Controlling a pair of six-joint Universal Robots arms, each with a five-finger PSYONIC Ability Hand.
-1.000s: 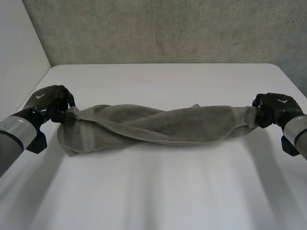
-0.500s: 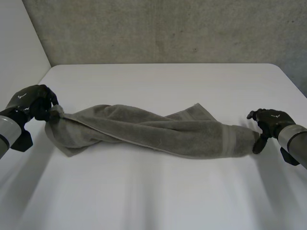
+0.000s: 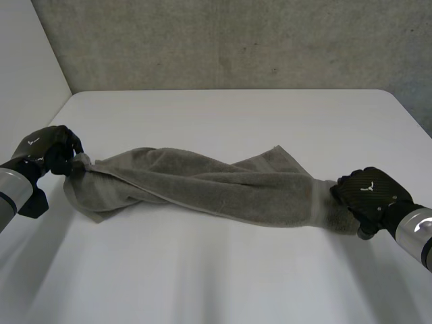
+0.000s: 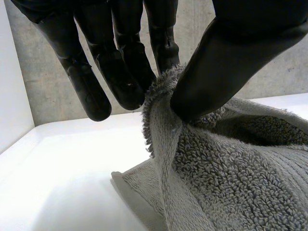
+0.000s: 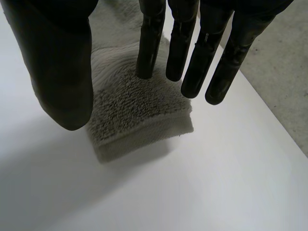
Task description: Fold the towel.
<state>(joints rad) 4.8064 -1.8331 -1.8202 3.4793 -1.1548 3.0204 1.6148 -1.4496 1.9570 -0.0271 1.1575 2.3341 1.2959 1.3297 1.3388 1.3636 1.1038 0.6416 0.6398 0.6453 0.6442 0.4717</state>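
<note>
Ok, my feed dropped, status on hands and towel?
Left hand pinching one towel end. Right hand open over the other end. Towel twisted, not folded. Nothing in the way.

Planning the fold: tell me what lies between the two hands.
Head view: the towel, twisted lengthwise, runs from the left hand pinching one end to the right hand over the other.

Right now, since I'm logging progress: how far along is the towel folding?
Barely begun. Done: no flat fold; the towel lies twisted and bunched across the table. In hand: the left robot hand pinches one end between thumb and fingers; the right robot hand sits open over the other end, fingers straight. Left: grip that end, spread the towel flat, fold it.
</note>
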